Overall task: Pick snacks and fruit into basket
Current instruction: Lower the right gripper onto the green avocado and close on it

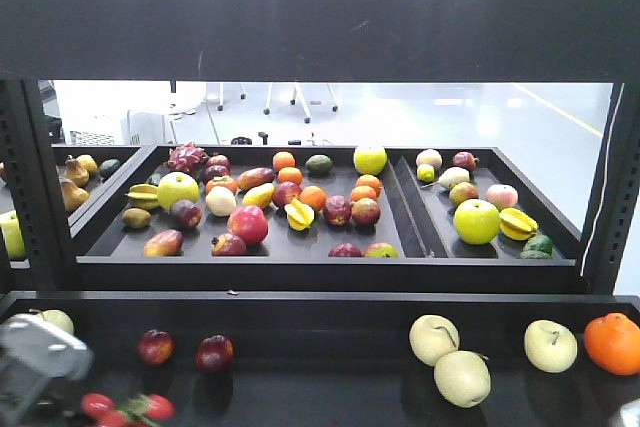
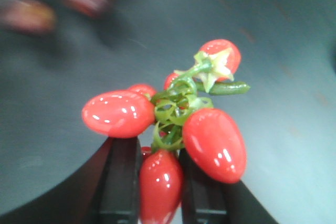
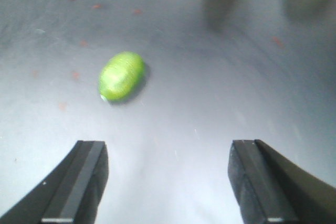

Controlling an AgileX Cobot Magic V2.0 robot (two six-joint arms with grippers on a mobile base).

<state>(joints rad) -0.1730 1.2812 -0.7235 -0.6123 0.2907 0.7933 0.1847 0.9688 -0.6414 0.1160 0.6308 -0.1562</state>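
The left gripper (image 2: 156, 153) is clamping a tomato cluster (image 2: 210, 140), its two dark fingers (image 2: 123, 177) pinching narrowly on the lowest glossy red fruit while the others are fanning out above on a curly green stem (whether the bunch is touching the surface below cannot be told from the wrist view). In the front view this bunch is sitting at the near left corner of the black tray (image 1: 320, 347), just below and left of two dark red plums (image 1: 155, 346), which are lying side by side but apart. The right gripper (image 3: 167, 150) is hanging with its jaws spread wide and holding nothing, looking down on bare dark surface; a small green fruit (image 3: 122, 75) is lying ahead of it, toward the left finger and well clear of both. On the right part of the tray three pale yellow rounds (image 1: 434, 338) are resting, two of them touching, with an orange (image 1: 612, 342) beside the rightmost one. Behind, the back trays (image 1: 250, 265) are holding many mixed fruits.
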